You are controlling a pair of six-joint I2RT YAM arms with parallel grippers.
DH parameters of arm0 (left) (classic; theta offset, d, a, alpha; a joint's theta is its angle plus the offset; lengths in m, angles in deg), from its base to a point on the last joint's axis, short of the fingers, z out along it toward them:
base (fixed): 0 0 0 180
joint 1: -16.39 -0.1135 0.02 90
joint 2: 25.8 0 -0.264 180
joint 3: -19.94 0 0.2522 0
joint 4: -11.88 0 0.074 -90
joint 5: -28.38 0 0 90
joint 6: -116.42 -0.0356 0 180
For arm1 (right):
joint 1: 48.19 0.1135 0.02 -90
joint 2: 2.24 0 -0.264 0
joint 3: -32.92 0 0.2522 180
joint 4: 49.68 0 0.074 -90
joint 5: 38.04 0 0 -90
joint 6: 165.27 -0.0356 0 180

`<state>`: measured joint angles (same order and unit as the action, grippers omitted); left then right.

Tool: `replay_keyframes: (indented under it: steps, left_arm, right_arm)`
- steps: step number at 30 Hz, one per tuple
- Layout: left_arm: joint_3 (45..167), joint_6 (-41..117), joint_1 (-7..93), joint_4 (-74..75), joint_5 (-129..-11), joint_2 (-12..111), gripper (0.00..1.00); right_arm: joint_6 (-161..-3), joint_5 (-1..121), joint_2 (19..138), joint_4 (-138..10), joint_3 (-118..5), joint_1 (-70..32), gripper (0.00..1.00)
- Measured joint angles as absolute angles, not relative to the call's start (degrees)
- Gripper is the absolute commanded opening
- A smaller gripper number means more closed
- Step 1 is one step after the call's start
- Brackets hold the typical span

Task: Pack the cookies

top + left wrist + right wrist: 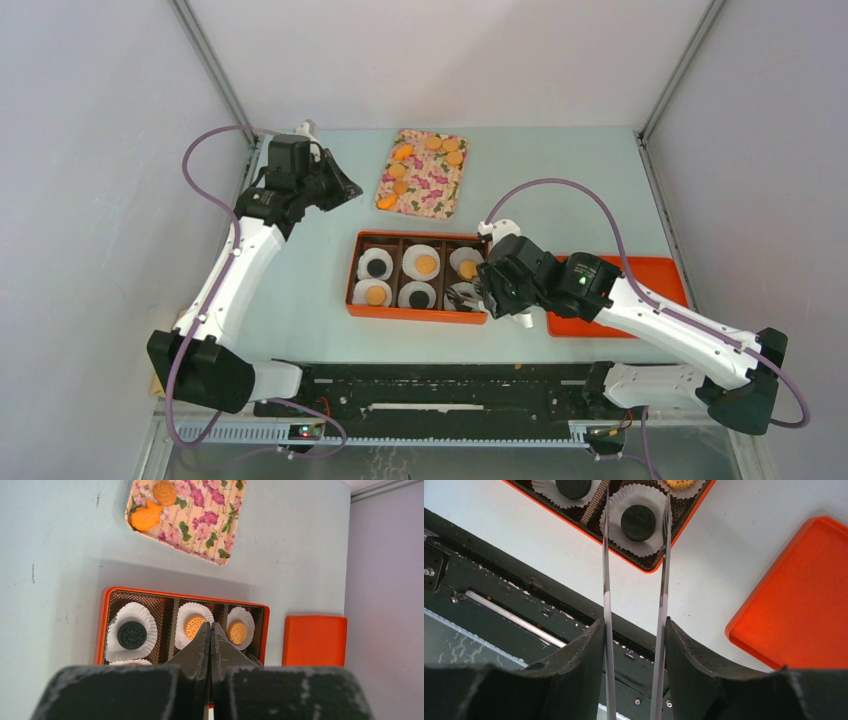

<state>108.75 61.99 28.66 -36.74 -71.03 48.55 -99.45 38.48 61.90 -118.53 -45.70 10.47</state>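
Note:
An orange box [415,315] has six compartments with white paper cups. Five show cookies: black [376,267], tan [426,264], tan [467,268], tan [376,295] and black [418,298]. My right gripper [487,290] hides the near-right compartment there. In the right wrist view my right gripper [634,625] is shut on metal tongs [605,555]. The tongs' blades stand apart on either side of a black cookie [638,523] lying in its cup [624,539]. My left gripper [345,188] is shut and empty, raised at the far left; its fingertips [206,630] press together.
A floral tray [423,190] at the back holds several orange cookies [433,143]; it also shows in the left wrist view [200,525]. An orange lid [660,275] lies right of the box, under my right arm. The arms' black base rail [450,385] runs along the near edge.

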Motion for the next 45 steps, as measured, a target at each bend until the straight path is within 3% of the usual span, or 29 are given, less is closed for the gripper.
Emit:
replay_keyframes:
  steps: [2, 5, 7, 16, 23, 27, 32, 38, 45]
  left_arm:
    - [108.8, 62.0, 28.7, -36.8, -71.0, 48.6, 0.02]
    - [108.8, 62.0, 28.7, -36.7, -71.1, 48.6, 0.02]
    - [108.8, 62.0, 28.7, -36.8, -71.1, 48.6, 0.02]
    - [108.8, 62.0, 28.7, -36.7, -71.3, 48.6, 0.01]
    - [108.8, 62.0, 28.7, -36.8, -71.3, 48.7, 0.01]
    - [108.8, 61.9, 28.8, -36.8, -71.0, 49.5, 0.01]
    - [108.8, 61.9, 28.8, -36.8, -70.8, 50.5, 0.01]
    - [108.8, 62.0, 30.0, -36.7, -70.9, 51.8, 0.01]
    - [108.8, 61.9, 31.8, -36.7, -70.8, 51.6, 0.01]
  right_arm:
    - [-99.5, 38.5, 61.9, -118.3, -45.7, 10.5, 0.47]
    - [-99.5, 38.2, 61.8, -118.1, -45.7, 10.5, 0.24]
    - [-99.5, 37.7, 61.5, -118.0, -45.7, 10.5, 0.15]
    - [-98.9, 32.3, 58.3, -118.1, -55.0, 8.1, 0.05]
    - [-96.6, 33.4, 60.5, -112.5, -58.5, -5.2, 0.14]
    - [-95.2, 33.9, 65.4, -112.5, -57.7, -6.6, 0.17]
    - [-96.8, 34.9, 62.6, -114.6, -46.6, -5.4, 0.4]
    - [-99.1, 35.9, 55.3, -116.9, -42.9, -8.9, 0.41]
    - [-99.4, 37.8, 62.4, -114.9, -43.3, -17.2, 0.47]
